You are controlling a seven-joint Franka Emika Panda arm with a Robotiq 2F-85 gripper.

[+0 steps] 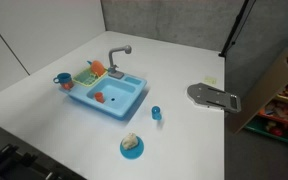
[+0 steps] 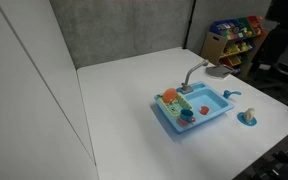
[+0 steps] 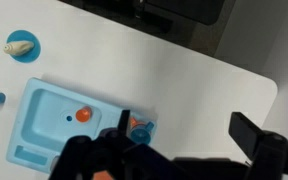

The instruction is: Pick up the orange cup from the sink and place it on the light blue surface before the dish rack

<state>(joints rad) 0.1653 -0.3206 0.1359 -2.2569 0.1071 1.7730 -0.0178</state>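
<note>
The orange cup (image 1: pixel 99 97) lies in the basin of the light blue toy sink (image 1: pixel 124 103); it also shows in an exterior view (image 2: pixel 187 114) and in the wrist view (image 3: pixel 83 115). The dish rack (image 1: pixel 88 72) with yellow, green and orange pieces sits at one end of the sink, with a strip of light blue sink surface (image 1: pixel 81 92) in front of it. My gripper (image 3: pixel 189 132) is open and empty, high above the white table, off to the side of the sink. It shows in only one of the exterior views.
A grey faucet (image 1: pixel 117 55) stands behind the basin. A blue cup (image 1: pixel 62 80) stands on the sink's ledge by the rack. A small blue piece (image 1: pixel 156 113) and a blue plate (image 1: pixel 131 146) holding a beige item lie before the sink. A grey plate (image 1: pixel 214 96) lies at the table's edge.
</note>
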